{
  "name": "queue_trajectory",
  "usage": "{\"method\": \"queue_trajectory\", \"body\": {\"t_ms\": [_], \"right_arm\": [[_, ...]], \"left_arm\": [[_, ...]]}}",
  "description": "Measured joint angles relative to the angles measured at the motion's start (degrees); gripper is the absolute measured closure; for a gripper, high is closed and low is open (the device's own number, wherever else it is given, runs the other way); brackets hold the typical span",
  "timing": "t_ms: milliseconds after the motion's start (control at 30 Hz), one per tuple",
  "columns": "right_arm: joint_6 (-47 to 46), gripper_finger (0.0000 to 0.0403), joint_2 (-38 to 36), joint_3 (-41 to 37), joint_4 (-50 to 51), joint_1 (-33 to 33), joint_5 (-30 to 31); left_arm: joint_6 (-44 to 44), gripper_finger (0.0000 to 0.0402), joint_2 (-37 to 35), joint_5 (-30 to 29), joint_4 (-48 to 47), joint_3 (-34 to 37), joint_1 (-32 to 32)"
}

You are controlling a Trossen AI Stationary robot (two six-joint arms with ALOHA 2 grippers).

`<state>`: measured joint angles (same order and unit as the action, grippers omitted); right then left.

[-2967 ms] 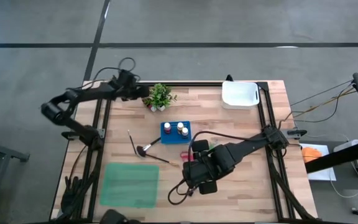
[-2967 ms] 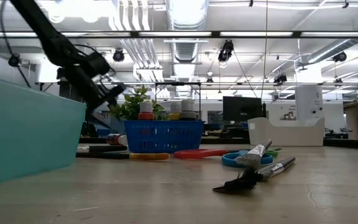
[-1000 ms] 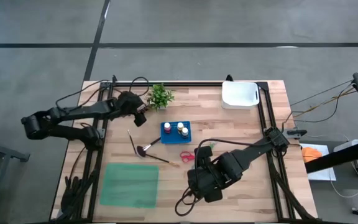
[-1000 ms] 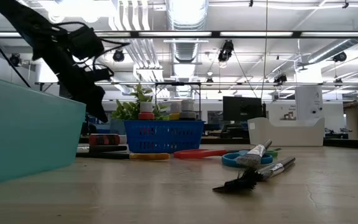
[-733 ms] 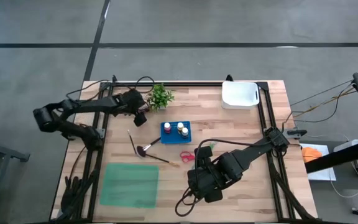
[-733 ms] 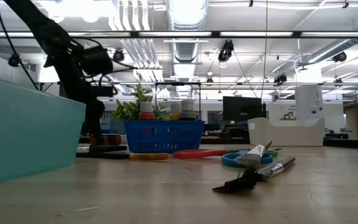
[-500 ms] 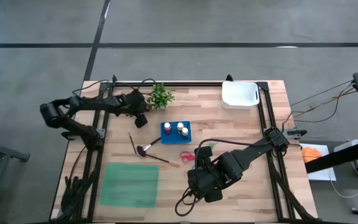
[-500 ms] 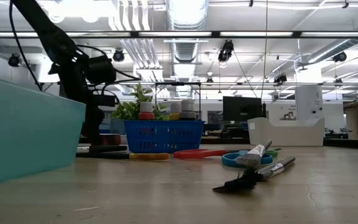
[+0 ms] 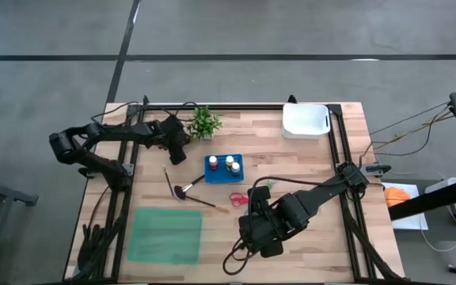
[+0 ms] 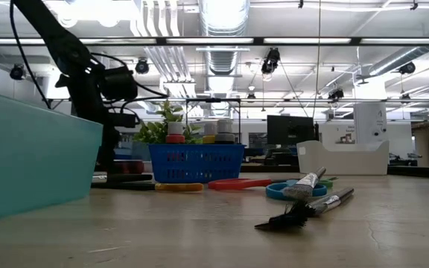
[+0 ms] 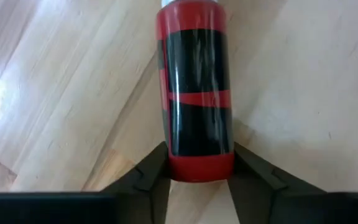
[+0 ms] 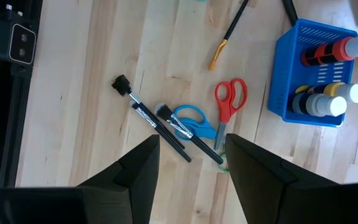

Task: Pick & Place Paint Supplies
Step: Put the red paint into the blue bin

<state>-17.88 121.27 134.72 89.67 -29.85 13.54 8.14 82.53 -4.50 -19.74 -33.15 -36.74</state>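
At the bench's (image 9: 307, 166) near left corner lies a flat teal bin (image 9: 165, 234). Farther back on the left side, the left end effector (image 9: 179, 155) is down at the bench surface; in its wrist view its dark fingers (image 11: 151, 174) press both sides of a red paint bottle (image 11: 195, 93) lying on the wood, so it is grasping that bottle. Just beside it, at the far edge, stands a small green potted plant (image 9: 203, 123). Toward the middle, two thin brushes (image 9: 182, 190) lie crossed on the bench. Near them sits a blue basket (image 9: 212, 176) holding upright paint bottles (image 9: 231, 165). Just in front of the basket lie the red scissors (image 9: 237, 199), with blue scissors (image 12: 194, 121) and two more dark-handled brushes (image 12: 148, 118) beside them in the right wrist view. The right end effector (image 12: 188, 165) hovers above these near the front middle of the bench, its fingers spread apart and holding nothing. A white tray (image 9: 305, 121) rests at the far right corner.
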Motion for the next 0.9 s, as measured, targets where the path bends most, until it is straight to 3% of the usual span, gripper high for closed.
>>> {"method": "queue_trajectory", "body": {"t_ms": [133, 333, 467, 633, 900], "right_arm": [[-0.1, 0.022, 0.0, 0.0, 0.0, 0.0, 0.0], [-0.1, 0.022, 0.0, 0.0, -0.1, -0.1, 0.0], [-0.2, 0.022, 0.0, 0.0, -0.3, -0.5, 0.0], [0.3, 0.022, 0.0, 0.0, -0.6, -1.0, 0.1], [6.3, 0.022, 0.0, 0.0, -4.0, -3.1, 0.7]], "left_arm": [[-0.4, 0.0276, -0.3, -0.2, -1.1, 0.0, 0.2], [-1.5, 0.0245, -1.4, 1.1, -3.1, 0.2, 2.1], [-2.5, 0.0257, -3.1, 2.1, -4.0, 0.6, 4.0], [-3.3, 0.0276, -6.4, 2.9, -4.2, 0.8, 6.2], [-4.2, 0.0257, -14.6, 5.7, -4.4, 0.8, 11.1]]}}
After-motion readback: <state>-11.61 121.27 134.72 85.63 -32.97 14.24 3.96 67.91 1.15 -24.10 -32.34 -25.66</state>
